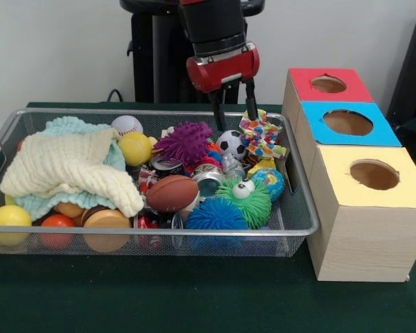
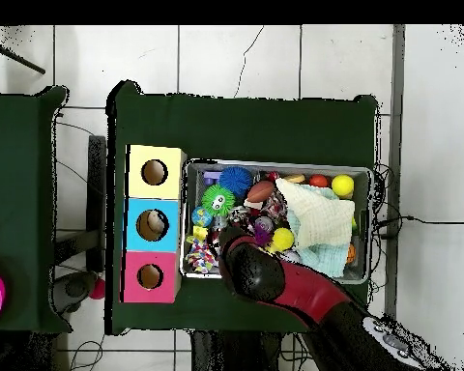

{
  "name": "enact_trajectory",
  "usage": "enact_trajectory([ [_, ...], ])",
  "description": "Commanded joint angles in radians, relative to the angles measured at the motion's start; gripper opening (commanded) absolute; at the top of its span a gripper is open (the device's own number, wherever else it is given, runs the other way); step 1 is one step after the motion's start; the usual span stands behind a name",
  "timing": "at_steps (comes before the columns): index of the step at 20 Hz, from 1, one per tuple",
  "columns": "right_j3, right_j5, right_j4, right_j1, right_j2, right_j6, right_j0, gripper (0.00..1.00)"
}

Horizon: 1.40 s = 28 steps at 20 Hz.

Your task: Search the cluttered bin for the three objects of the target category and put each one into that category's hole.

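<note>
Fingers hang spread, empty, over the back of the wire bin, just above the soccer ball and the patterned cloth bundle. One finger looks v. close to the bundle; can't tell if it's touching.

Target category isn't given, so no telling which three things are wanted. Near the soccer ball: purple spiky ball beside it, tin cans in front, green fuzzy toy w/ eyes and small globe ball further fwd, blue spiky ball and toy football toward the front rim. Baseball and yellow ball lie on the far side of the purple ball, away from the boxes. Knit cloths cover that whole end, w/ more balls poking out underneath, so targets may be hidden.

Risks, as I judge them:
- Round stuff packed tight: a closing pinch could squirt the soccer ball sideways or catch two things at once.
- A finger could snag the bundle and drag it up.
- Spiky toys squash, may slip mid-carry.
- Three boxes, red, blue, yellow, stand touching just beside the bin; wrong-hole drop is easy.
- Going deep could hit the bin mesh.
</note>
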Motion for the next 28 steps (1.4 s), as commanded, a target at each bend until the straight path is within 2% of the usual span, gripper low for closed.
enact_trajectory([
  [1, 0.030, -0.094, 0.057, 0.067, 0.000, 0.359, 0.033, 1.00],
  [7, -0.021, -0.122, 0.018, 0.101, -0.059, 0.332, 0.073, 1.00],
  [14, -0.048, -0.104, -0.009, 0.070, -0.112, 0.288, 0.110, 1.00],
  [22, -0.093, -0.044, -0.034, 0.045, -0.146, 0.225, 0.138, 1.00],
  [28, -0.142, 0.013, -0.065, 0.029, -0.201, 0.174, 0.187, 1.00],
])
